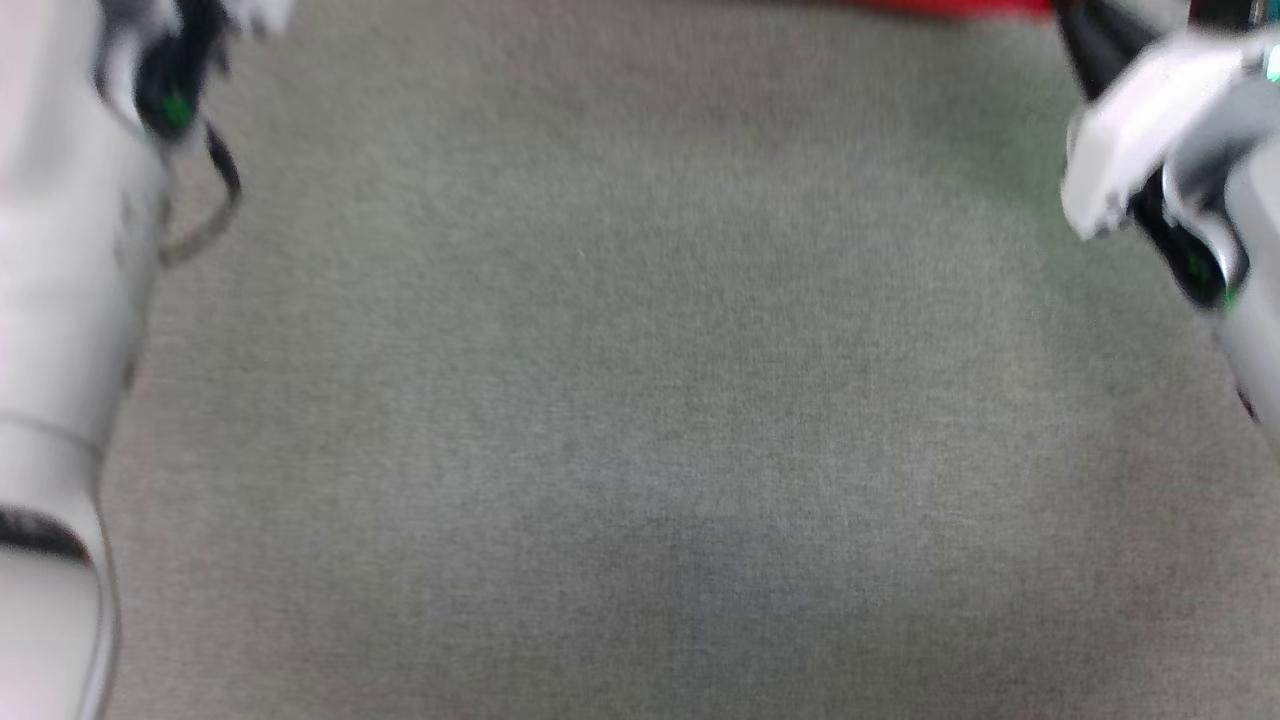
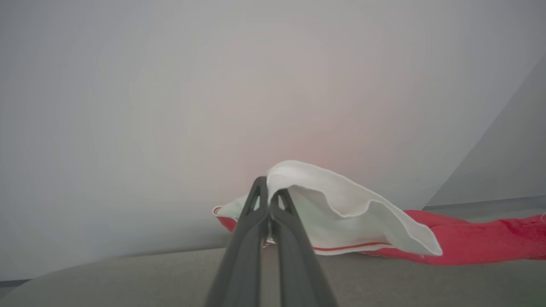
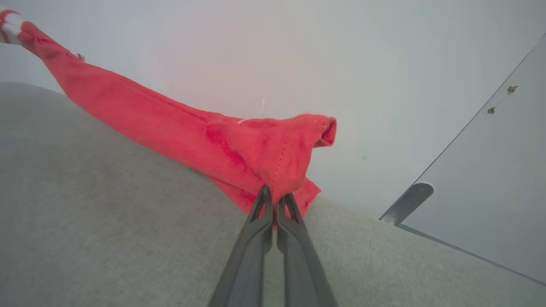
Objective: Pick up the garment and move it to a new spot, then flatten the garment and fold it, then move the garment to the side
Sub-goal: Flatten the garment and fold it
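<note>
The garment [image 2: 341, 204] is stretched along the far edge of the grey surface. In the left wrist view its white sleeve with red trim drapes over my left gripper [image 2: 269, 200], which is shut on that sleeve. In the right wrist view the garment [image 3: 170, 132] runs as a long red band toward the upper left. My right gripper [image 3: 275, 202] is shut on its red hemmed corner. The head view is blurred and shows a thin red strip of the garment [image 1: 950, 5] at the top edge. The lettering is hidden.
A grey fabric-covered surface [image 1: 640, 400] spreads across the head view between my pale left forearm [image 1: 60, 300] and right forearm [image 1: 1180, 150]. A pale wall [image 2: 213, 85] stands behind the garment. A grey panel with a metal bracket [image 3: 407, 200] lies at the right.
</note>
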Robot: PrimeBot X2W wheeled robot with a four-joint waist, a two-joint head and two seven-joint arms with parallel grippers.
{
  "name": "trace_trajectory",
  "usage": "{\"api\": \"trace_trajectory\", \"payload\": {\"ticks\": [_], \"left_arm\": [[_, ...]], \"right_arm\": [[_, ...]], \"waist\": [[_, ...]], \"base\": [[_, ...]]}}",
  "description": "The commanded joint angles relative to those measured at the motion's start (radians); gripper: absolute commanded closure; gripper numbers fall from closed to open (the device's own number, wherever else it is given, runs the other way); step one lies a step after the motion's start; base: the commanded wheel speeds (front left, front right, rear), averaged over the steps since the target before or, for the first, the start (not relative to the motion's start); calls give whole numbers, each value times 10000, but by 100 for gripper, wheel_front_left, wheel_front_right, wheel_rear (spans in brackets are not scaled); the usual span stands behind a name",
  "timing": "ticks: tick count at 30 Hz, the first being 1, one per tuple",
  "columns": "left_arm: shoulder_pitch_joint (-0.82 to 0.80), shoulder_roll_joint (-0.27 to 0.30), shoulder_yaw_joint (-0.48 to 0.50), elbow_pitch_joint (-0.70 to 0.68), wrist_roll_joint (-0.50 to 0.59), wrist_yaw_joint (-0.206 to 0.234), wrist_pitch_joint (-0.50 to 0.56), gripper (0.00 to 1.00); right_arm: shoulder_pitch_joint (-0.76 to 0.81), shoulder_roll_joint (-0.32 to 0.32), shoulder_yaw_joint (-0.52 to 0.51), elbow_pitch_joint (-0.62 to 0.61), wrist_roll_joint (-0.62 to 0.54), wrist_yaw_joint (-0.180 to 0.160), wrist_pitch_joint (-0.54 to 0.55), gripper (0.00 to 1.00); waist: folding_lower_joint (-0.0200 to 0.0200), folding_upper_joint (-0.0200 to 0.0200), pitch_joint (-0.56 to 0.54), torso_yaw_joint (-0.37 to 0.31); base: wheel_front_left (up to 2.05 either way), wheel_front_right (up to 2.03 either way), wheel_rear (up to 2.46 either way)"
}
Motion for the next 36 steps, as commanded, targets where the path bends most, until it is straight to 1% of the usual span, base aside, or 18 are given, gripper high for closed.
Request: {"api": "trace_trajectory", "payload": {"ticks": [1, 4, 7, 10, 14, 17, 20, 23, 25, 28, 32, 36], "left_arm": [[572, 131, 52, -174, -144, -20, -26, 100], [1987, 272, 46, -932, -405, 168, 62, 100], [3497, 607, 46, -2173, -619, 550, 163, 100], [5091, 1089, 152, -3824, -909, 1229, 296, 100], [7267, 2016, 291, -6623, -1154, 2500, 528, 100], [8867, 2707, 440, -8682, -1424, 3511, 711, 100], [10291, 3221, 586, -10425, -1654, 4479, 749, 100], [11504, 3605, 537, -11859, -1838, 5193, 882, 100], [12166, 3771, 410, -12621, -1946, 5581, 1016, 100], [12937, 3926, 170, -13411, -2022, 6091, 1215, 100], [13712, 3994, -180, -14171, -2112, 6678, 1493, 100], [14320, 4177, -309, -14889, -2226, 7293, 1712, 100]], "right_arm": [[462, -345, 226, -383, 324, -15, 59, 100], [1687, -1295, 827, -1599, 1009, -15, 175, 100], [2779, -2217, 1087, -2623, 1441, -15, 101, 100], [3841, -2843, 1052, -3367, 1557, -15, -104, 100], [5177, -3472, 829, -4217, 1413, -15, -392, 100], [6087, -3813, 545, -4754, 1060, -15, -592, 100], [6951, -4035, 265, -5244, 616, -15, -678, 100], [7709, -4288, -67, -5756, 201, -15, -802, 100], [8294, -4287, -395, -6043, 149, -15, -809, 100], [9107, -4307, -919, -6478, -134, -15, -803, 100], [10131, -4278, -1503, -7119, -306, -15, -662, 100], [11108, -4387, -2023, -7729, -462, -15, -490, 100]], "waist": [[0, 0, -1289, 350], [0, 0, -1707, 441], [0, 0, -1981, 564], [0, 0, -2160, 647], [0, 0, -2220, 734], [0, 0, -2220, 768], [0, 0, -2213, 785], [0, 0, -2211, 800], [0, 0, -2217, 833], [0, 0, -2205, 863], [0, 0, -2134, 878], [0, 0, -2043, 885]], "base": [[0, 0, 0], [0, 0, 0], [0, 0, 0], [0, 0, 0], [0, 0, 0], [0, 0, 0], [0, 0, 0], [0, 0, 0], [0, 0, 0], [0, 0, 0], [0, 0, 0], [0, 0, 0]]}}
